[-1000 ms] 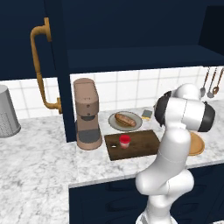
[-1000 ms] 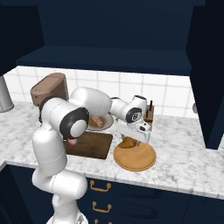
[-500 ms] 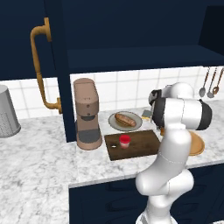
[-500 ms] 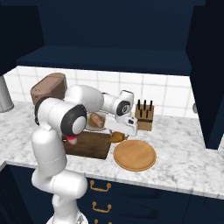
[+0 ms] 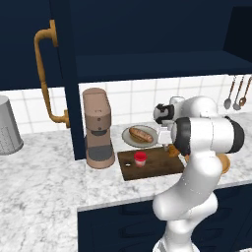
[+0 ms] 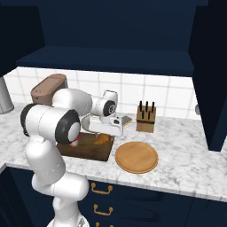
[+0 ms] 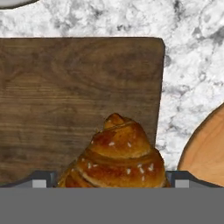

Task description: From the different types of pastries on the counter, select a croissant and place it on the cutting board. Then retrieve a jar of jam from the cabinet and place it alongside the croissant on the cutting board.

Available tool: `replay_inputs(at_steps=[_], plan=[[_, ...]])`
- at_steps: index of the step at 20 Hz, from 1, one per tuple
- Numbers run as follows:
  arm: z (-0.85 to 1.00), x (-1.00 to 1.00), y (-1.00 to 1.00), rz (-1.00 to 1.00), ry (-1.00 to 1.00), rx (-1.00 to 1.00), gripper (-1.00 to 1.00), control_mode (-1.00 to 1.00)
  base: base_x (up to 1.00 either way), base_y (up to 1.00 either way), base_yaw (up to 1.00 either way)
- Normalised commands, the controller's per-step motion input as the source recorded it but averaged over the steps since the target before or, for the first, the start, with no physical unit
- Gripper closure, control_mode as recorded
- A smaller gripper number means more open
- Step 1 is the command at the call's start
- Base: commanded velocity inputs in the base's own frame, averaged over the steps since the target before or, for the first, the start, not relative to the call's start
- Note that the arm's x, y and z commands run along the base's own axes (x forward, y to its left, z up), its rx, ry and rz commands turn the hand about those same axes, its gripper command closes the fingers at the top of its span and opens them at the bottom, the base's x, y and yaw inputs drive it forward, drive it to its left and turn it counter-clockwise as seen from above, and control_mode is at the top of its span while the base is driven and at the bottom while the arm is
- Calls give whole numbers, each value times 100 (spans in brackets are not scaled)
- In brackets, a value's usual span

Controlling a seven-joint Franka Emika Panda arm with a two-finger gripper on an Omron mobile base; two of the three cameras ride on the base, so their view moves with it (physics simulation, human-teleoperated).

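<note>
My gripper (image 7: pixel 113 179) is shut on the golden-brown croissant (image 7: pixel 120 157), which sits wide between the two fingertips. It hangs just above the right end of the dark cutting board (image 7: pixel 65 87). From the right base view, the gripper (image 6: pixel 104 133) holds the croissant (image 6: pixel 102 139) low over the board (image 6: pixel 88 150). A small jar of jam (image 5: pixel 141 158) with a red lid stands upright on the board (image 5: pixel 152 167), left of the gripper (image 5: pixel 165 142). The navy cabinet door (image 5: pixel 64 74) with its brass handle stands open at the left.
A grey plate with the longer pastry (image 5: pixel 140 134) lies behind the board. A coffee machine (image 5: pixel 98 128) stands to its left. The round tan plate (image 6: pixel 136 156) lies right of the board, a knife block (image 6: pixel 146 119) behind it. A grey canister (image 5: pixel 7 125) stands at the counter's (image 5: pixel 39 182) far left.
My gripper has carried the croissant leftward, from over the round tan plate to above the right end of the cutting board.
</note>
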Motion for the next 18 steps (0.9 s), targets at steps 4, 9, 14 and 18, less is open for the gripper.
replay_inputs(at_steps=[4, 9, 14, 18], plan=[[8, -28, 39, 14, -1, 0, 100, -100, 0, 0, 0], [1, 2, 18, 15, -1, 0, 100, -100, 0, 0, 0], [-12, 39, 9, 9, 0, 0, 100, -100, 0, 0, 0], [-9, 5, 0, 7, 0, 0, 100, -100, 0, 0, 0]])
